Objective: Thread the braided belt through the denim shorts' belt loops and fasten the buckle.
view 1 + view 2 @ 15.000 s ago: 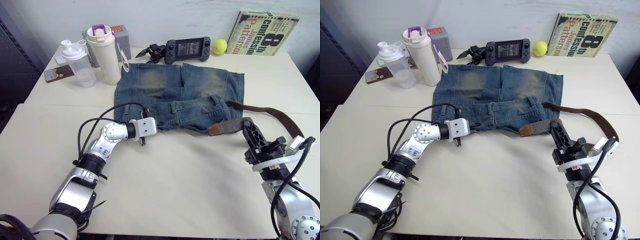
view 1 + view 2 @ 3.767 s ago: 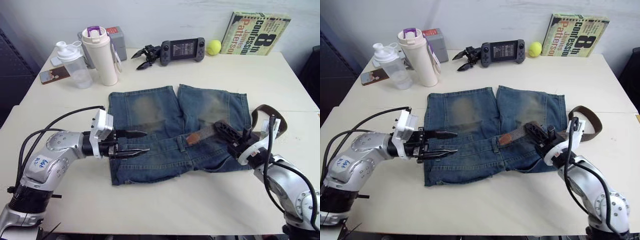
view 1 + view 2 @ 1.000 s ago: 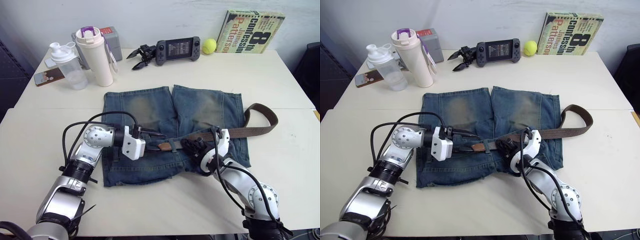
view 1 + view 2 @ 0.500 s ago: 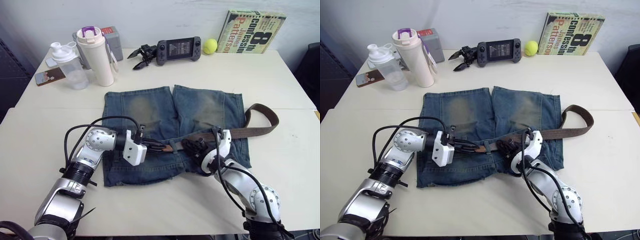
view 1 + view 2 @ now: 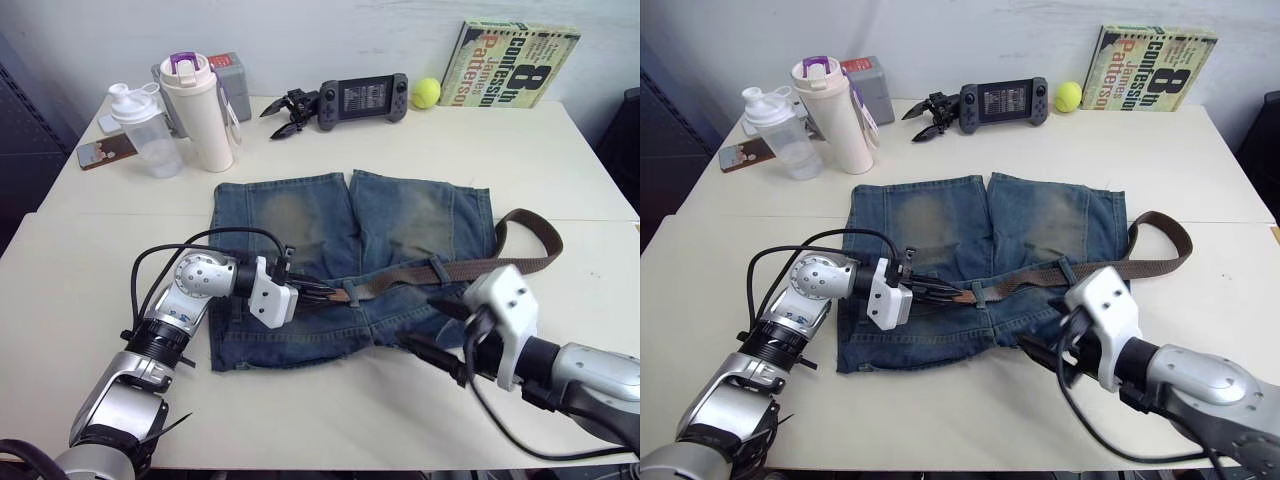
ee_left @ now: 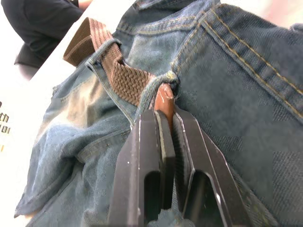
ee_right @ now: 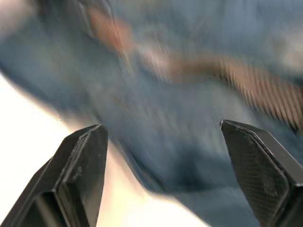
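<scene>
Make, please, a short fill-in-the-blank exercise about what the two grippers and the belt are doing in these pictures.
1. The left gripper fingers are shut on the tan tip of the ____.
2. The right gripper has its fingers wide ____.
3. The braided belt passes under a belt loop of the denim ____.
4. The far end of the belt curls off the shorts onto the ____.

Missing words: belt; open; shorts; table
</scene>
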You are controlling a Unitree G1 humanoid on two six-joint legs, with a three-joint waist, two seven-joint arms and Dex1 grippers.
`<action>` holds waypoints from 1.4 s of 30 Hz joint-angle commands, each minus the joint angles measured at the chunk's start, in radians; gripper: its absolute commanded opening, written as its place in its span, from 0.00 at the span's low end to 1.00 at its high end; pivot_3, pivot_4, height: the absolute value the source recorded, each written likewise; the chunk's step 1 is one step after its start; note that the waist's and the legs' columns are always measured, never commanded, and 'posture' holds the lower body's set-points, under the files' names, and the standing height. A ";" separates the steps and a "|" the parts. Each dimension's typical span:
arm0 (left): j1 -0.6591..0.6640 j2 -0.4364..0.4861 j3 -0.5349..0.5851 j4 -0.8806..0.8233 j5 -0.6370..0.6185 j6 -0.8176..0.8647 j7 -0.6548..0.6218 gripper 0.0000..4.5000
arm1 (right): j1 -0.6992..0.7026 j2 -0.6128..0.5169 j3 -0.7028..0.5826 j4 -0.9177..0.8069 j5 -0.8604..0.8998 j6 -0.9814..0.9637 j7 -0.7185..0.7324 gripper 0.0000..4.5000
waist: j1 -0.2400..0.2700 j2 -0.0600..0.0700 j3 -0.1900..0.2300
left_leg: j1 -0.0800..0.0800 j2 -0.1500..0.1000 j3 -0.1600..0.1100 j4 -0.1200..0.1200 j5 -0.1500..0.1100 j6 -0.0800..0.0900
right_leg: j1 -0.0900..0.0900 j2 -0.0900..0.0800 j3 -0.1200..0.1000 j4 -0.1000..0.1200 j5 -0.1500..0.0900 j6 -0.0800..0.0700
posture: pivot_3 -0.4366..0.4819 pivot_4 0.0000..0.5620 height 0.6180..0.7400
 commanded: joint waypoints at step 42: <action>0.035 0.077 0.001 -0.194 -0.064 -0.003 -0.010 0.00 | -0.063 0.252 0.163 0.321 -1.159 -0.143 0.235 0.01 | 0.034 -0.001 -0.001 | 0.001 -0.002 0.003 0.012 -0.002 0.003 | 0.001 -0.002 0.000 0.006 0.000 0.000 | 0.48 0.27 0.99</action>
